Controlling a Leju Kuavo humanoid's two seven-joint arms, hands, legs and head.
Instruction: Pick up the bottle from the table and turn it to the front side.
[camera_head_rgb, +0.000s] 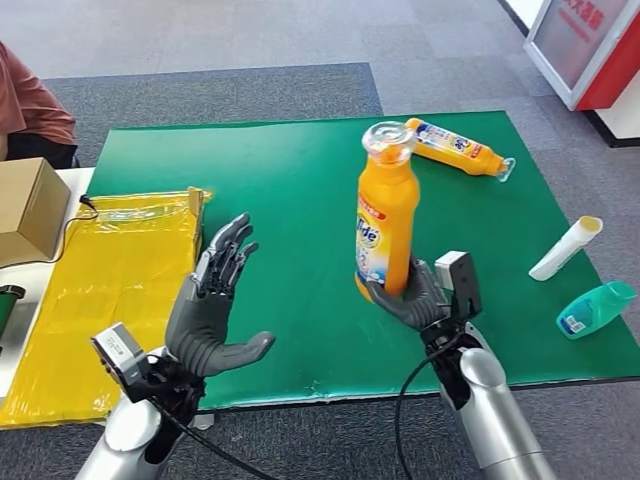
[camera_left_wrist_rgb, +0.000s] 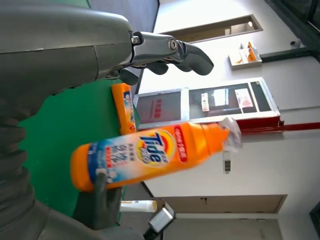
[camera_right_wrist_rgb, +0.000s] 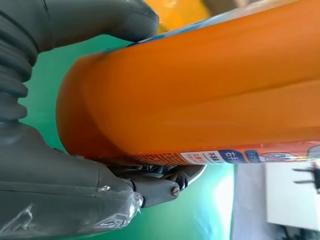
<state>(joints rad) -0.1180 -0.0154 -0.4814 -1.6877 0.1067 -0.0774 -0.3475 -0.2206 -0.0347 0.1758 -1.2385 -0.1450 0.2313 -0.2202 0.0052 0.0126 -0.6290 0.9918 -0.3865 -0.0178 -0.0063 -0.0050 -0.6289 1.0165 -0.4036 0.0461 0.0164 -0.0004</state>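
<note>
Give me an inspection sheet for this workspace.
Surface: green mat on the table.
Job's things: Tide bottle held upright above the mat.
Clutter: second orange bottle, white tube and teal bottle lying on the mat; yellow bag; cardboard box.
Hands: right hand grips the bottle's base; left hand open, fingers spread, holding nothing.
Cables: black cable at the right wrist; thin cord by the box.
Surroundings: person's sleeve; red-and-white sign; grey carpet.

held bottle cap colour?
Clear, see-through cap on the orange plastic bottle; head view shows it best.
</note>
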